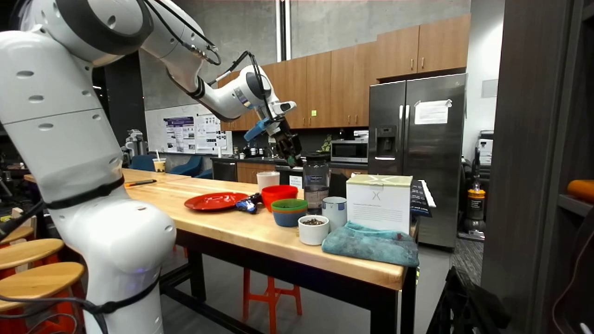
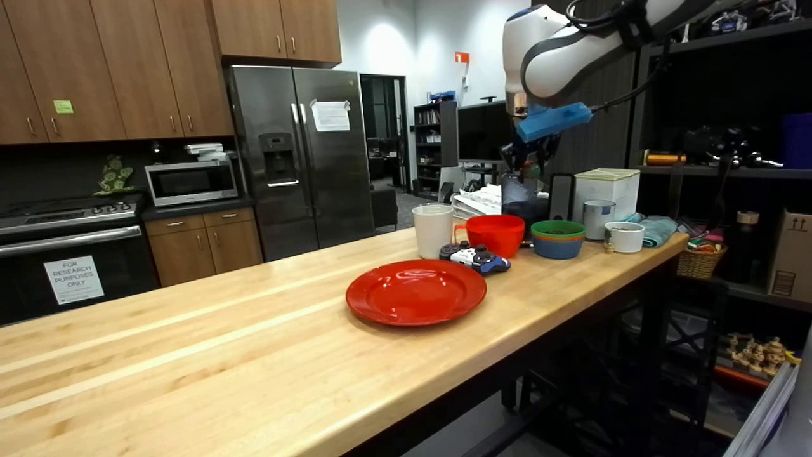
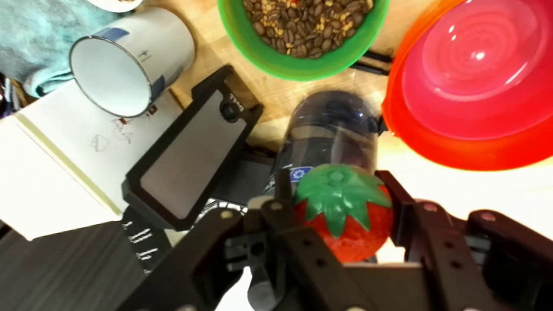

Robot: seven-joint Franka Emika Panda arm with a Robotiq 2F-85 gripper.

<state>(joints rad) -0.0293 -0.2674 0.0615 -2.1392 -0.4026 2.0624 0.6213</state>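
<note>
The gripper (image 3: pixel 338 192) pinches a strawberry (image 3: pixel 345 218) by its sides, near the top of the bottle (image 3: pixel 330 140). Rounded flanks could slip from an off-centre grip — and a low sideways swing could knock the bottle into the red bowl (image 3: pixel 471 153). The strawberry's underside is hidden; whether it clears the bottle, I can't tell.

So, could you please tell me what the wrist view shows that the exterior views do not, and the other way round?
Only the wrist view shows the Dell mark on the speaker and the floor of the red bowl.

Only the exterior views show the red plate, game controller and fridge.

All share the claw and the strawberry in it (small and partly hidden from outside), the green bowl, water bottle and white box.
</note>
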